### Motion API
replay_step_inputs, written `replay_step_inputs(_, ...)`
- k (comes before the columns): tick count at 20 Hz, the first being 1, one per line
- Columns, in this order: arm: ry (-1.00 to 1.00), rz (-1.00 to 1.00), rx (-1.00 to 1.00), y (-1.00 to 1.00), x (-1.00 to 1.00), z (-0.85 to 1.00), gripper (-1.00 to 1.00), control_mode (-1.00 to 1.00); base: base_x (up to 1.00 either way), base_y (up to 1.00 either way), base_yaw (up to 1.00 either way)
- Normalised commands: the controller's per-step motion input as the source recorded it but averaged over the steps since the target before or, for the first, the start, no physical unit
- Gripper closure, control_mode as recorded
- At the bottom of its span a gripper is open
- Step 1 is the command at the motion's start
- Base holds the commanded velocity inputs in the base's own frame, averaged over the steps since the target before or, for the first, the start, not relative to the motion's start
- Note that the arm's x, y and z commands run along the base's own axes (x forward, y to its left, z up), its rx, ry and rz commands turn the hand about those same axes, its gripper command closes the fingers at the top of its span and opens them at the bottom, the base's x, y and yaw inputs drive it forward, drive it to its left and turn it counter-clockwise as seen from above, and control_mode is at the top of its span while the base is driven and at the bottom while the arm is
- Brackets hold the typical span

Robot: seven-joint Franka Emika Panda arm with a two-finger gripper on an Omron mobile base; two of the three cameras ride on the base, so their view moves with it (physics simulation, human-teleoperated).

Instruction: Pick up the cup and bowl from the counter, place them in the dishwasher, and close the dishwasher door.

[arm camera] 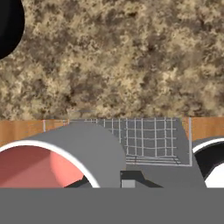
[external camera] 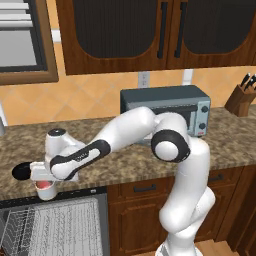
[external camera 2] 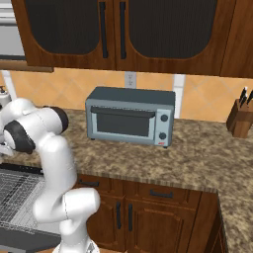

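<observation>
The white cup (external camera: pixel 45 189), pinkish-red inside, hangs under my gripper (external camera: pixel 45 183) just past the counter's (external camera: pixel 125 162) front edge, above the open dishwasher (external camera: pixel 50 225). In the hand view the cup (arm camera: pixel 52 162) fills the lower left, and the gripper (arm camera: pixel 124 181) is shut on its wall. The black bowl (external camera: pixel 21 171) sits on the counter just left of the hand, and it shows at the hand view's top left corner (arm camera: pixel 6 26). The dishwasher door (external camera 2: pixel 24 240) lies folded down, with the grey wire rack (external camera 2: pixel 15 192) exposed.
A grey-blue toaster oven (external camera: pixel 165 110) stands at the back of the counter behind the arm's elbow. A wooden knife block (external camera: pixel 242 97) is at the far right. Dark wood cabinets hang above and sit below the counter.
</observation>
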Motion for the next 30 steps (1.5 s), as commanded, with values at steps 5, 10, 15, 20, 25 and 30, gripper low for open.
replay_step_inputs(5,-0.01,0.0,-0.25,0.41,-0.71,-0.66,1.0,-1.0,0.0,0.0,0.0)
replay_step_inputs(10,-0.03,0.04,-0.35,0.43,-0.19,-0.93,1.0,-1.0,0.0,0.0,0.0)
replay_step_inputs(15,-0.08,0.11,-0.23,0.43,-0.08,-0.6,1.0,-1.0,0.0,0.0,0.0)
replay_step_inputs(20,-0.03,0.05,-0.21,0.52,0.11,-0.48,1.0,-1.0,0.0,0.0,0.0)
replay_step_inputs(25,0.0,0.0,-0.13,0.14,0.16,-0.82,1.0,-1.0,0.0,0.0,0.0)
replay_step_inputs(30,-0.09,0.0,-0.17,0.19,0.15,-0.61,1.0,-1.0,0.0,0.0,0.0)
